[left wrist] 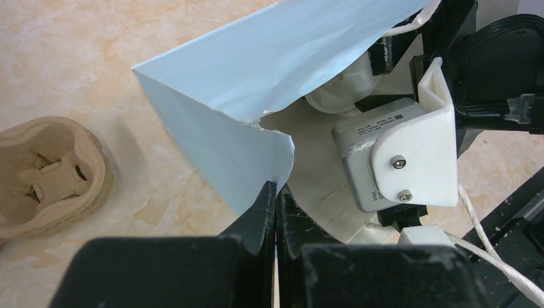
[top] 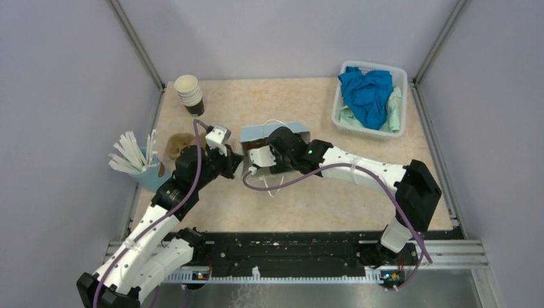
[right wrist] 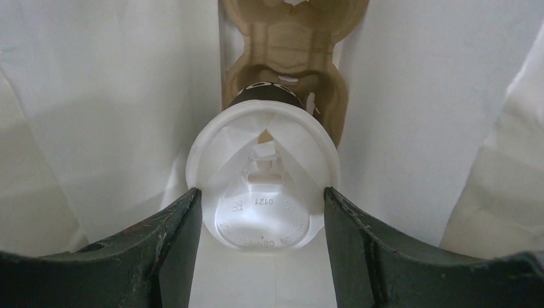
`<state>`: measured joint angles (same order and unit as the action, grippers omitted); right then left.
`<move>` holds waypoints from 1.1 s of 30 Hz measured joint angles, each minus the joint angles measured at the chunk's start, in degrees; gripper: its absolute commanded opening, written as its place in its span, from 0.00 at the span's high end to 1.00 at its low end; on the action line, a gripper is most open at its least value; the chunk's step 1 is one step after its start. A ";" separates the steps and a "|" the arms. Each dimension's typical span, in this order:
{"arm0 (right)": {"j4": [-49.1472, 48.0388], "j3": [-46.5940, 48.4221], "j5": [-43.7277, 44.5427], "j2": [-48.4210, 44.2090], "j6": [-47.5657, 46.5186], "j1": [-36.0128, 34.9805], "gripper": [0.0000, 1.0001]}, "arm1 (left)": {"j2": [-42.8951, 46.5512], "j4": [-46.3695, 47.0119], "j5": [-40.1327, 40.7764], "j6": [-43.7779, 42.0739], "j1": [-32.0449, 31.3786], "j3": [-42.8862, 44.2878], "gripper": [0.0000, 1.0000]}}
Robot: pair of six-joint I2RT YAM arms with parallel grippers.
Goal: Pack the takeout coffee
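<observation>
- Contents I see: one takeout coffee point(right wrist: 263, 173), dark paper cup, round white plastic lid, inside one pale blue paper bag point(left wrist: 256, 70).
- My right gripper point(right wrist: 262, 202) clamps its lid; left gripper point(left wrist: 276, 192) pinches bag rim.

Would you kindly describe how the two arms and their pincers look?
The left arm and right arm have white shells, black joints, and a purple cable each. A green light glows near the right wrist. The left pincer and right pincer have tapered, scuffed black fingers.
</observation>
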<state>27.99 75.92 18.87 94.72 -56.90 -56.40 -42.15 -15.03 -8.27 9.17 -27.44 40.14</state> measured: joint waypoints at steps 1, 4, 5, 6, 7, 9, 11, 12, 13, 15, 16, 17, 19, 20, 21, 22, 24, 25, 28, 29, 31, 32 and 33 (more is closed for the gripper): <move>0.33 0.00 -0.13 0.00 -0.46 0.00 0.48 | 0.02 -0.24 -0.04 0.13 0.00 0.00 1.00; 0.55 0.00 -0.17 0.00 -1.77 0.02 0.48 | 0.31 -0.70 -0.31 0.37 0.00 0.00 1.00; 0.52 0.00 -0.15 0.00 -2.12 0.11 0.48 | 0.50 -0.90 -0.35 0.37 0.00 0.00 1.00; 0.44 0.00 -0.13 0.02 -2.56 0.17 0.48 | 0.79 -1.11 -0.35 0.37 0.00 0.00 1.00; 0.35 0.00 -0.09 0.02 -2.82 0.20 0.49 | 1.07 -1.36 -0.37 0.37 0.00 0.00 1.00; -0.33 0.00 -0.07 0.07 -3.50 0.28 0.49 | 1.42 -1.75 -0.46 0.35 0.00 -0.02 1.00; -1.73 -0.04 -0.02 0.26 -4.00 0.35 0.49 | 1.55 -1.95 -0.52 0.35 0.00 0.00 1.00; -2.45 -0.04 0.00 0.44 -4.20 0.37 0.49 | 1.53 -2.01 -0.61 0.35 0.00 -0.02 1.00; -2.99 -0.07 0.00 0.61 -4.48 0.37 0.49 | 1.53 -2.08 -0.72 0.35 0.00 0.00 1.00; -4.15 -0.09 -0.04 1.03 -4.96 0.39 0.49 | 1.53 -2.19 -0.87 0.37 -0.07 0.00 1.00; -4.74 -0.09 -0.07 1.25 -5.09 0.44 0.49 | 1.51 -2.19 -0.90 0.37 -0.13 0.00 1.00; -5.33 -0.09 -0.07 1.51 -5.31 0.46 0.49 | 1.51 -2.19 -0.92 0.37 -0.20 0.00 1.00; -5.92 -0.09 -0.13 1.92 -5.75 0.57 0.50 | 1.51 -2.19 -0.92 0.37 -0.39 -0.02 1.00; -6.14 -0.20 -0.13 1.97 -6.01 0.70 0.50 | 1.51 -2.19 -0.92 0.37 -0.46 0.00 1.00; -6.29 -0.28 -0.11 1.97 -6.23 0.76 0.50 | 1.51 -2.16 -0.92 0.37 -0.50 0.00 1.00; -6.78 -0.52 -0.13 1.97 -6.36 0.83 0.50 | 1.51 -2.19 -0.92 0.37 -0.52 0.00 1.00; -7.17 -0.63 -0.20 1.97 -6.40 0.83 0.50 | 1.51 -2.19 -0.92 0.44 -0.55 0.00 1.00; -7.23 -0.66 -0.24 1.97 -6.38 0.83 0.50 | 1.51 -2.21 -0.94 0.59 -0.55 0.00 1.00; -7.34 -0.66 -0.52 1.97 -6.08 0.81 0.50 | 1.36 -2.71 -1.33 1.31 -0.57 0.26 1.00; -7.34 -0.66 -0.57 1.97 -5.97 0.79 0.50 | 1.22 -3.10 -1.44 1.51 -0.59 0.50 1.00; -7.08 -0.66 -0.63 1.95 -5.68 0.63 0.49 | 0.70 -4.35 -1.97 2.16 -0.63 1.64 1.00; -6.86 -0.66 -0.76 1.90 -5.42 0.44 0.49 | 0.55 -5.01 -2.32 2.47 -0.63 2.21 1.00; -6.47 -0.66 -0.76 1.79 -5.09 0.17 0.49 | 0.44 -5.66 -2.78 2.82 -0.63 2.82 1.00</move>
<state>21.52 75.26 18.11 96.51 -62.00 -56.23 -41.71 -20.69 -11.05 11.99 -28.08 42.96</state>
